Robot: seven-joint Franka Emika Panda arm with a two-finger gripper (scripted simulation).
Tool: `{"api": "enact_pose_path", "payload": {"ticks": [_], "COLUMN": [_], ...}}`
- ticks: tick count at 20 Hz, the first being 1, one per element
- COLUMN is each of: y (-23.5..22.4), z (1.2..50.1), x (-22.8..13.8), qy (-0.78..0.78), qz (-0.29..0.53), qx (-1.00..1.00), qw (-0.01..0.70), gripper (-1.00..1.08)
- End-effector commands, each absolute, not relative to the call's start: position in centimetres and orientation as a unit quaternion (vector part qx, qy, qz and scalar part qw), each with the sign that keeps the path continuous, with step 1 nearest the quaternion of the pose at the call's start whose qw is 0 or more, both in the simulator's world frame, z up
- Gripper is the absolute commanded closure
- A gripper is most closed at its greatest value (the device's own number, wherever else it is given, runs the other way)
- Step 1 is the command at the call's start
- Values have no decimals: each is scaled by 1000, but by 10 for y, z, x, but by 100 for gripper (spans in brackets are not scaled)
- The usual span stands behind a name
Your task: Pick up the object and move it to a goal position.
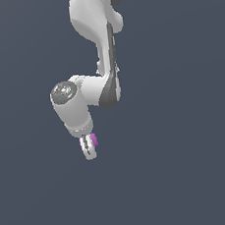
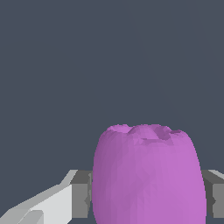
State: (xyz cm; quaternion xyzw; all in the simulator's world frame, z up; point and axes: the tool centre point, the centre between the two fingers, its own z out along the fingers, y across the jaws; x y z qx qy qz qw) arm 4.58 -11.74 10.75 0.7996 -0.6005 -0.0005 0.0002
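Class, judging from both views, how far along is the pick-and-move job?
Done: the hand is shut on the purple object, fingers pressing either side. In hand: holding it. Whether it is off the ground cannot be told. Left: reaching the goal, which neither view shows.

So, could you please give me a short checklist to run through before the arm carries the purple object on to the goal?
1. Object between the fingers: ok. The purple object sits between the two finger pads in the wrist view.
2. Gripper closed on it: ok. The gripper has both pads against the object's sides.
3. Grip centred: ok. Purple shows on both sides of the fingers in the exterior view.
4. Object lifted off the surface: cannot tell. No shadow or contact line shows.
5. Goal position known: cannot tell. No marker shows in either view.
6. Path free of obstacles: ok. Nothing else is visible around the arm.
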Motion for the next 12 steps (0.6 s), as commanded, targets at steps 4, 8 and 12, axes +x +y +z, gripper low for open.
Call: {"api": "enact_pose_path", "payload": {"ticks": [4, 8, 12], "y": [-133, -146, -156], "z": [164, 208, 245], "x": [52, 57, 62], "qy": [-601, -601, -601], "qz": [0, 0, 0], "qx": [799, 799, 799], "qw": [0, 0, 1], "gripper": [108, 108, 108]}}
